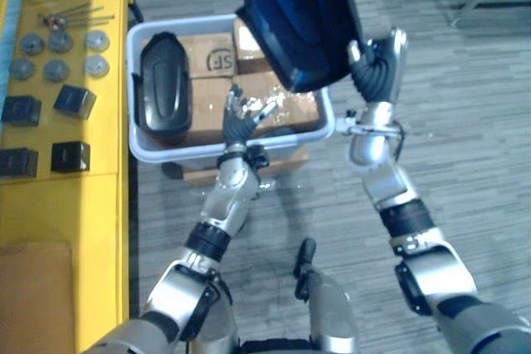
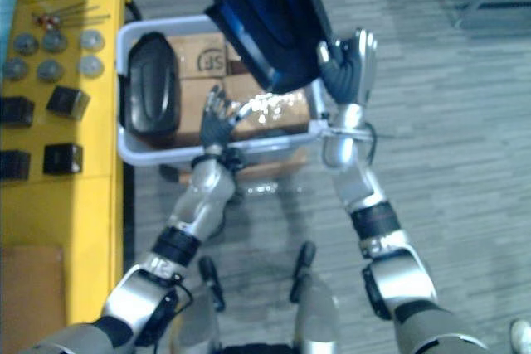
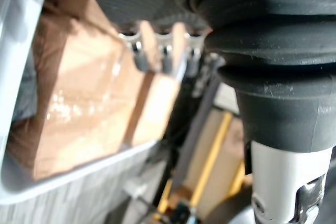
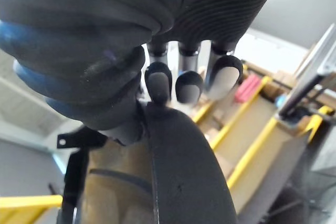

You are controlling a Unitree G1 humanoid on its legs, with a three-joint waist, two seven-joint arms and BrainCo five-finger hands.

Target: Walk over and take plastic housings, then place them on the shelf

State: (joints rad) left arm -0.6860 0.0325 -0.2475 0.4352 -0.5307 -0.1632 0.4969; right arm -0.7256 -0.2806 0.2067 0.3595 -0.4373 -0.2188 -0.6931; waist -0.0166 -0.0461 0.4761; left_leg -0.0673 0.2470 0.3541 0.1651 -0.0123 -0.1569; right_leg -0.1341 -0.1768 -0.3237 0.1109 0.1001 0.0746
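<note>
Two plastic housings are showing. Risk first: right hand is gripping the big lifted housing by one edge only, fingers curled over its rim, so the shell could be swinging or slipping out during walking, or clipping the bin. Lifted housing is hanging above the bin, at 10 o'clock from the right hand. Left hand is hovering over the bin's cardboard boxes, fingers loose, holding nothing. Second housing is lying in the bin at its 10 o'clock.

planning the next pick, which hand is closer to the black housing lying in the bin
Left. The left hand is over the boxes beside the black housing; the right hand grips the raised housing at the bin edge opposite.
</note>
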